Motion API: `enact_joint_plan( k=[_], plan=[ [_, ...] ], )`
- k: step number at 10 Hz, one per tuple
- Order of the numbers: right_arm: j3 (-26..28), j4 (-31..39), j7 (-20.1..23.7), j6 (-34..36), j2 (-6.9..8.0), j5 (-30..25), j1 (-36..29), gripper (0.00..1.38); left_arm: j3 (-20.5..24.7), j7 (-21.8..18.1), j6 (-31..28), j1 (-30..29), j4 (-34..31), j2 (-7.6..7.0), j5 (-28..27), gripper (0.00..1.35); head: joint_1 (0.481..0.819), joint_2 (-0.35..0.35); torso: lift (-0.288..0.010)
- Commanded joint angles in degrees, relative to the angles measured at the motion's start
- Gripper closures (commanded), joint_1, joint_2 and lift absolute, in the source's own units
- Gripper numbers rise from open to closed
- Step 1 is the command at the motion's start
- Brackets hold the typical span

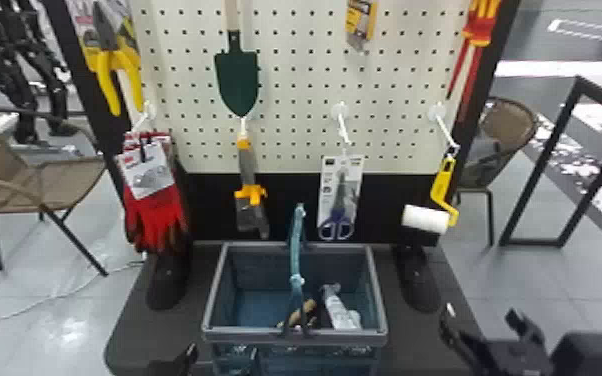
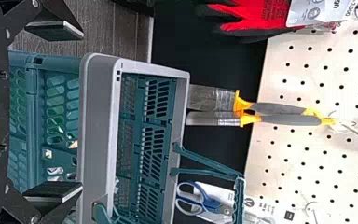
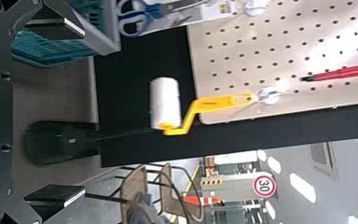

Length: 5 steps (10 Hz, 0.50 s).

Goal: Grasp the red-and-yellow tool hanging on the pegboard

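Note:
The red-and-yellow tool (image 1: 476, 40) hangs at the pegboard's (image 1: 305, 75) top right corner, its long red shafts pointing down. In the right wrist view one red shaft (image 3: 345, 72) lies against the board above the roller's hook. My right gripper (image 1: 485, 327) is low at the front right of the table, far below the tool, open and holding nothing (image 3: 58, 109). My left gripper (image 2: 56, 109) is open beside the basket's front wall, and a bit of it (image 1: 181, 359) shows at the table's front edge.
A teal basket (image 1: 213, 295) with a raised handle stands mid-table. On the board hang red gloves (image 1: 154, 212), yellow pliers (image 1: 115, 65), a green trowel (image 1: 236, 75), a pair of paintbrushes, packed scissors (image 1: 339, 200) and a yellow-handled paint roller (image 1: 430, 215). Black board feet (image 1: 417, 280) flank the basket.

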<state>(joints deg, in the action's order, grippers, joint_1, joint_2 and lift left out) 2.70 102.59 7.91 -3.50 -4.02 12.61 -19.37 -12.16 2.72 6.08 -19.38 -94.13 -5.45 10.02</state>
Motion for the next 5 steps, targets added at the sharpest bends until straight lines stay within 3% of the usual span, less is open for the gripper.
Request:
enact_joint_plan(
  k=[1,2,3,5],
  plan=[
    [0.99,5.34,0.09,7.63,-2.31,1.19,2.68,0.13,-0.05,0.00,-0.19,0.04,0.00,-0.09,0.09,0.17,0.549,0.000,-0.100],
    [2.40,8.15,1.50,12.29,-3.54,2.07,5.31,0.13,-0.14,0.00,-0.37,0.13,0.00,0.00,0.09,0.17,0.549,0.000,-0.100],
    [4.15,8.15,5.63,16.33,-3.98,4.27,9.27,0.13,-0.23,0.00,-0.63,0.30,0.00,-0.09,0.09,0.17,0.549,0.000,-0.100],
    [7.49,11.14,11.78,26.53,-4.60,1.28,17.44,0.13,-1.02,0.00,-1.42,0.83,0.00,-0.88,0.44,0.17,0.549,0.000,-0.100]
  ],
)
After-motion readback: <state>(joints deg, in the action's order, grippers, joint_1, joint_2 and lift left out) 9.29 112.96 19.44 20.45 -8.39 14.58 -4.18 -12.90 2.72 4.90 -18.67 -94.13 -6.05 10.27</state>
